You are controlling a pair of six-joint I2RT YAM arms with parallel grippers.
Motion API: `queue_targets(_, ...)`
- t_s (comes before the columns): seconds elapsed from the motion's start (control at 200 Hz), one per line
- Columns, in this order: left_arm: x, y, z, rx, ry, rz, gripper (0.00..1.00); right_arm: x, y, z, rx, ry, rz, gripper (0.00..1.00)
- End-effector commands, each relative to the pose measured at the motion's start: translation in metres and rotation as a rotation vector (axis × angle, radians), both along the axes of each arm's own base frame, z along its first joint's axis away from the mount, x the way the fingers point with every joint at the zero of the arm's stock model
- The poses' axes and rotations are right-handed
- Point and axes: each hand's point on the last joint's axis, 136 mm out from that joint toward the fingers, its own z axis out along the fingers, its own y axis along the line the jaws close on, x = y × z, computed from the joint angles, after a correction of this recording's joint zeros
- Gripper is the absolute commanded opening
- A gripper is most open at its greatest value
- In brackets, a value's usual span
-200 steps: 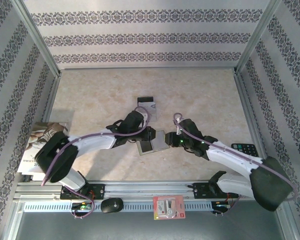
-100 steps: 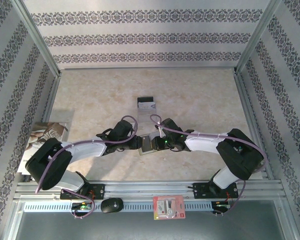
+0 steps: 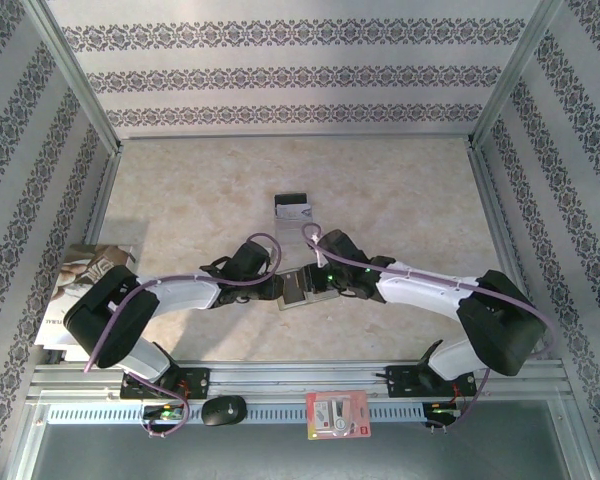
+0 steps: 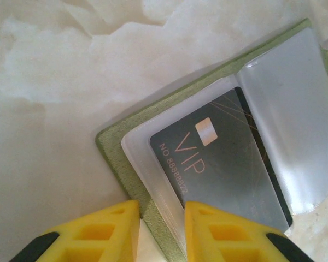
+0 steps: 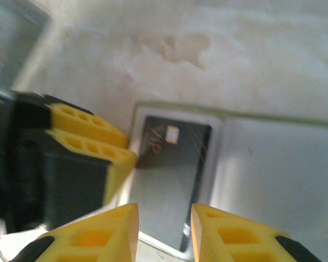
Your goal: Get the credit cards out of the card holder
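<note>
**Both claws close in on the open card holder**

Since a second ago the right arm has folded in from the far right corner, and the left arm has moved left and down. The card holder (image 4: 116,161) lies about where it was, open on the table near the front centre, between the two claws. A loose card (image 3: 293,208) stays farther back, well apart.

The left claw (image 4: 161,213) stands slightly open, straddling the holder's green edge and clamping nothing. The right claw (image 5: 165,210) is also slightly open over the holder's near edge, and empty.

A dark card (image 4: 218,164) marked VIP sits in a clear pocket, one end hidden behind a left finger. From above, the claws cover most of the holder. The right wrist view is blurred, but the letters VIP are still readable there.

The table (image 3: 180,190) is pale and marbled. The walls (image 3: 280,75) carry striped, patterned paper.
</note>
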Motion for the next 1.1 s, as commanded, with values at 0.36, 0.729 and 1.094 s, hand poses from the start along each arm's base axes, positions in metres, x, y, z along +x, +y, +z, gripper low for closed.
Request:
queue_targets(0.36, 0.000, 0.008, -0.024, 0.064, 0.048, -0.013, 0.28, 0.010, 0.003, -0.029, -0.085, 0.089, 0.077, 0.29)
queue_targets(0.729, -0.002, 0.007, -0.038, 0.066, 0.082, -0.019, 0.28, 0.015, 0.003, -0.042, 0.003, 0.184, 0.019, 0.23)
queue_targets(1.094, -0.004, 0.008, -0.043, 0.070, 0.096, -0.018, 0.28, 0.013, 0.000, -0.054, 0.031, 0.238, -0.002, 0.19)
